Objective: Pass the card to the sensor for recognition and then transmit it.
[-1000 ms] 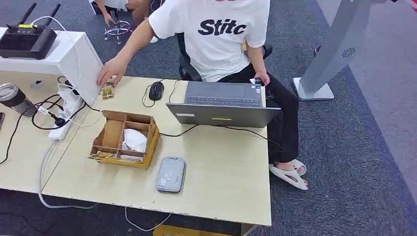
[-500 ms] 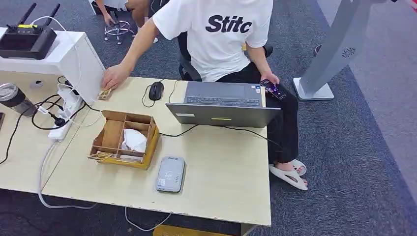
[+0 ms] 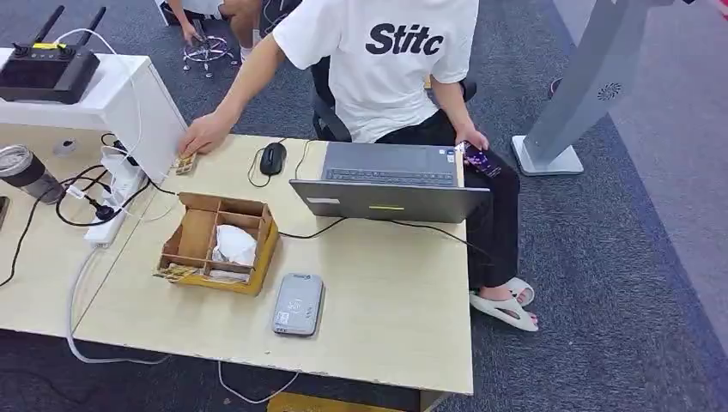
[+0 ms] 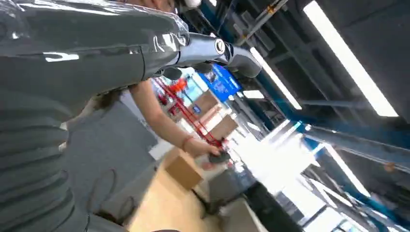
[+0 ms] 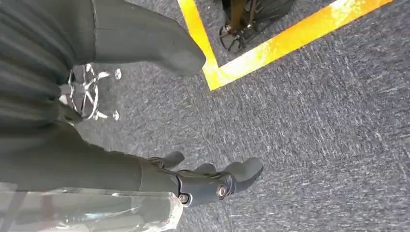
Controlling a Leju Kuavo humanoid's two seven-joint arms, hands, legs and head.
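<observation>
The grey card sensor (image 3: 298, 304) lies flat near the front edge of the wooden table (image 3: 386, 300). Just behind it stands an open cardboard box (image 3: 219, 243) with compartments; patterned cards (image 3: 176, 273) lie in its front corner and white paper fills one cell. A second small stack of cards (image 3: 183, 163) sits at the table's far left, under a person's hand (image 3: 203, 135). My left hand (image 4: 212, 48) is raised with fingers stretched out and holds nothing. My right hand (image 5: 208, 181) hangs over grey carpet, thumb (image 5: 159, 46) apart from the fingers, holding nothing.
A person in a white T-shirt (image 3: 386, 60) sits across the table behind an open laptop (image 3: 391, 180), a phone (image 3: 477, 159) in the other hand. A mouse (image 3: 272, 158), a power strip (image 3: 112, 206) with cables, a flask (image 3: 26, 172) and a white cabinet (image 3: 120, 99) are at the left.
The person's hand stays on the small card stack at the table's far left corner. Their other hand has lifted the phone onto the lap.
</observation>
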